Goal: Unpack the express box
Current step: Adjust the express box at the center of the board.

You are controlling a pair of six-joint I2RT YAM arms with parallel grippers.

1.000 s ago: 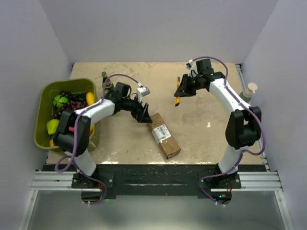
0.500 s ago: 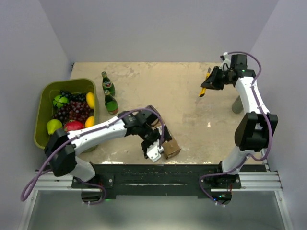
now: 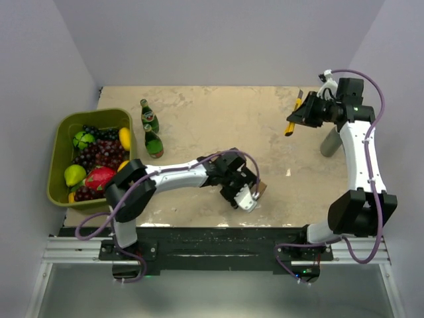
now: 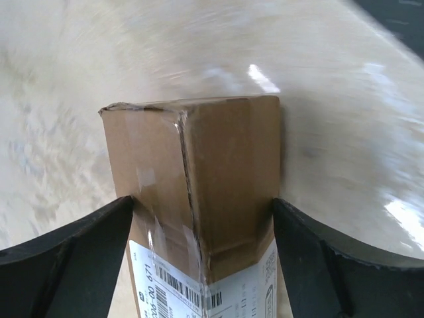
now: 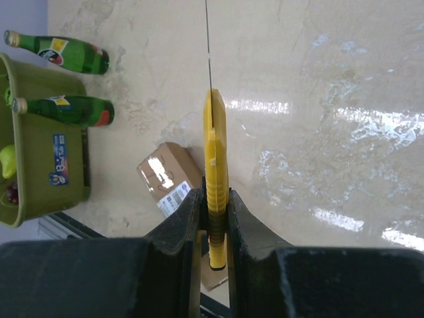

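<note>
The express box (image 4: 192,192) is still taped shut; left claw (image 4: 202,202) brackets it, grip uncertain, while right claw (image 5: 213,199) clenches the yellow knife (image 5: 214,146).

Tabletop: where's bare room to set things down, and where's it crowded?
Free: the far middle of the table, between the bottles and the knife in the right gripper; near right, between the express box and the right arm. Crowded: the bin and bottles at left, the left gripper over the box.
</note>
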